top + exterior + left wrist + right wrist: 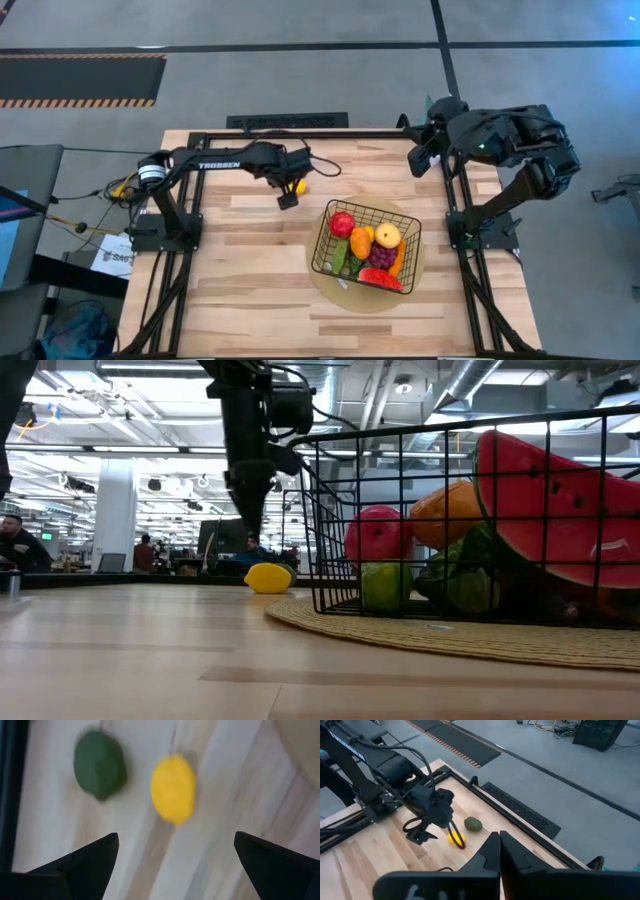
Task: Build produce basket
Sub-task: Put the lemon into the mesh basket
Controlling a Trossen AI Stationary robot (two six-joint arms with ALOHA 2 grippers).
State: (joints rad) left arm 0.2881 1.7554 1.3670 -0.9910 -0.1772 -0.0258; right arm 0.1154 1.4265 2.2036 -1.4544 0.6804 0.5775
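Basket [366, 240] sits on my round tan mat [325, 282] slightly right of the surface's centre, already holding an apple [343, 223], watermelon slice [381, 278] and more produce. My left gripper [289, 200] hangs with jaws spread, empty, above a lemon [173, 788] beside an avocado [99, 765] near the far edge. My right gripper [499, 851] waits at the far-right corner, jaws clenched on nothing.

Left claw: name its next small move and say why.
Probably lower the left claw onto the lemon and close. Its fingers are wide open above the lemon, which lies on the table outside the basket, beside a green fruit. The right claw waits shut, off to the side.
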